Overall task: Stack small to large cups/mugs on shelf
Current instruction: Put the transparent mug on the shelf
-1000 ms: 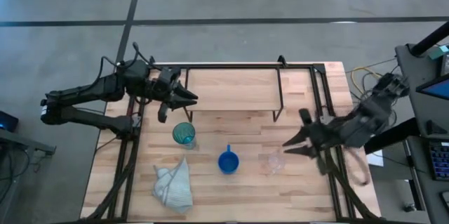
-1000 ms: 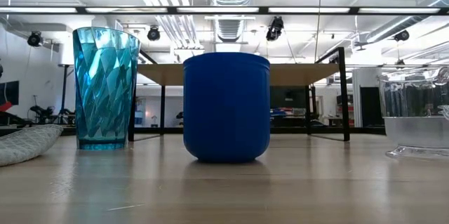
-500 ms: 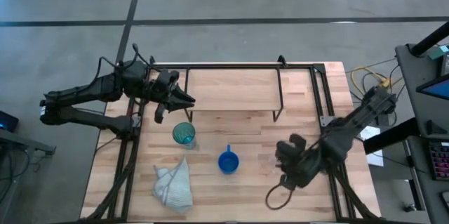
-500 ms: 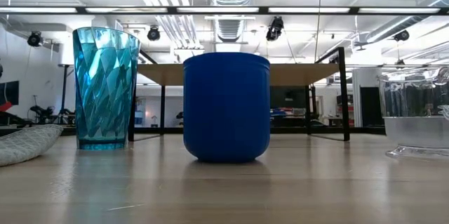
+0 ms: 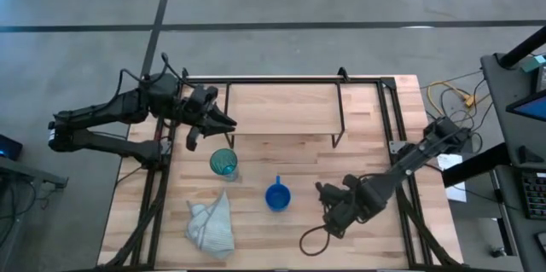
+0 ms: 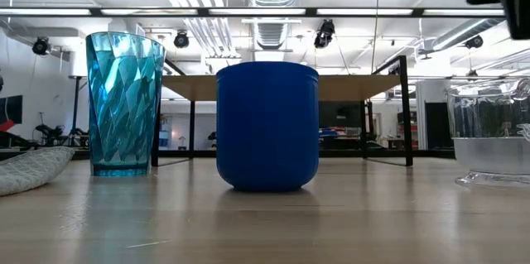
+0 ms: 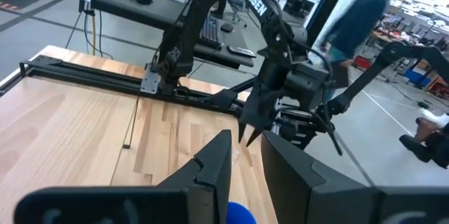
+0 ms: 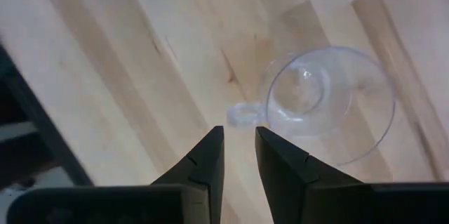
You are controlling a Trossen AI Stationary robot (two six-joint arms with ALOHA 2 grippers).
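The small clear glass cup (image 8: pixel 330 104) stands on the table near its right side, its handle (image 8: pixel 242 115) just ahead of my right gripper (image 8: pixel 238 134). That gripper hangs above the cup, pointing down, its fingers narrowly open and touching nothing; in the high view the right gripper (image 5: pixel 331 204) hides the cup. The blue mug (image 5: pixel 276 196) and the teal tumbler (image 5: pixel 223 163) stand on the table in front of the shelf (image 5: pixel 281 108). My left gripper (image 5: pixel 232 122) waits narrowly open at the shelf's left end, above the tumbler's far side.
A crumpled pale cloth (image 5: pixel 212 225) lies near the table's near-left corner. The black frame (image 5: pixel 388 118) runs along the table's edges. A cable loop (image 5: pixel 311 242) hangs from the right arm over the near side. A person (image 7: pixel 358 24) walks in the room beyond.
My right gripper has swung from the table's right edge toward the left and the near side, tipping down until it points at the table over the glass cup. Part of it now shows at the low view's top right. The cups have stayed put.
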